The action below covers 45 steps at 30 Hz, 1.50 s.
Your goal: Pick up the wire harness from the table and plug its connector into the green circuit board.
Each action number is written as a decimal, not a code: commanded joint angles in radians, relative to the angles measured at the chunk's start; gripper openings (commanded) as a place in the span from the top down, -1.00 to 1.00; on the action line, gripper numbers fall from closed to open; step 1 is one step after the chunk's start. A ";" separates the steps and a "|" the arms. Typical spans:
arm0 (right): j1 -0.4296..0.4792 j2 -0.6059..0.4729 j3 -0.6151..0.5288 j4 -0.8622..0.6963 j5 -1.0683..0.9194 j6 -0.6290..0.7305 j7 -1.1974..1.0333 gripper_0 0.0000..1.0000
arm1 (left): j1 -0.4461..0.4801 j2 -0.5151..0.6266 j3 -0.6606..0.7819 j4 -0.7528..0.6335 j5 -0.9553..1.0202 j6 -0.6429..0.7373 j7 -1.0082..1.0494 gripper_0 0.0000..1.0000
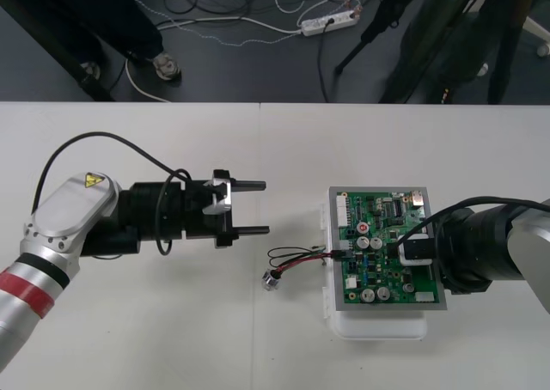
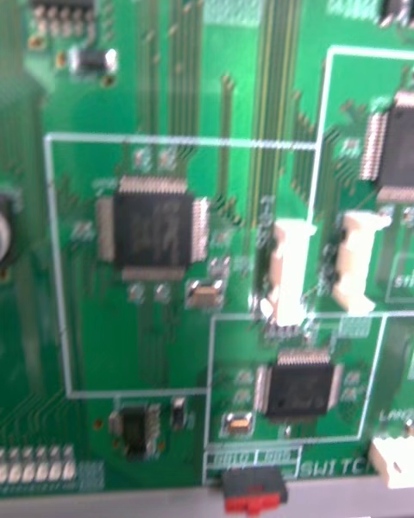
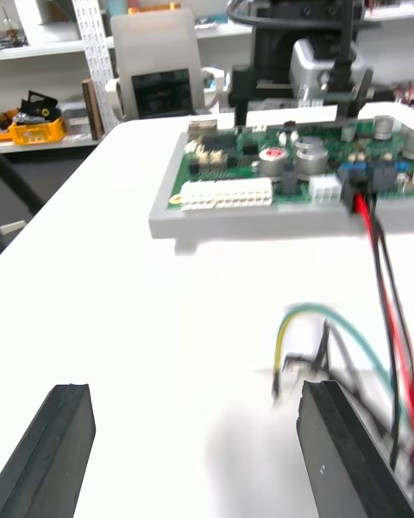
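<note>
Two grippers, front view: left gripper [image 1: 262, 208], black fingers [image 1: 247, 185] spread wide, hangs just left of thin red-black-green wire harness [image 1: 296, 258], likely keeping clear. Its round metal socket [image 1: 272, 279] lies on light table [image 1: 172, 338]. Right gripper [image 1: 411, 249] over green circuit board [image 1: 369, 227], grip cannot tell. Right wrist view: board close below, probably pressing or checking. Left wrist view: small black plug [image 3: 354, 197] looks seated at board edge.

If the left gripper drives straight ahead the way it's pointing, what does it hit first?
Probably the near edge of the green circuit board, straight ahead of the left gripper. The harness wires lie close beside one finger's line, so it may brush those first; height is unclear.
</note>
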 commanded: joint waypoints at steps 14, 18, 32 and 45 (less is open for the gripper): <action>-0.014 -0.201 -0.186 0.028 -0.319 -0.004 -0.002 -1.00 | -0.015 0.208 0.134 -0.132 0.015 -0.085 0.148 -0.39; -0.012 -0.203 -0.256 0.028 -0.388 -0.004 0.011 -1.00 | -0.016 0.206 0.179 -0.159 0.003 -0.114 0.232 -0.39; -0.014 -0.203 -0.452 0.051 -0.839 -0.004 0.025 -1.00 | -0.033 0.239 0.355 -0.205 -0.034 -0.264 0.420 -0.39; -0.032 -0.172 -0.456 0.045 -1.123 0.005 0.031 -1.00 | -0.046 0.324 0.385 -0.254 0.002 -0.283 0.478 -0.38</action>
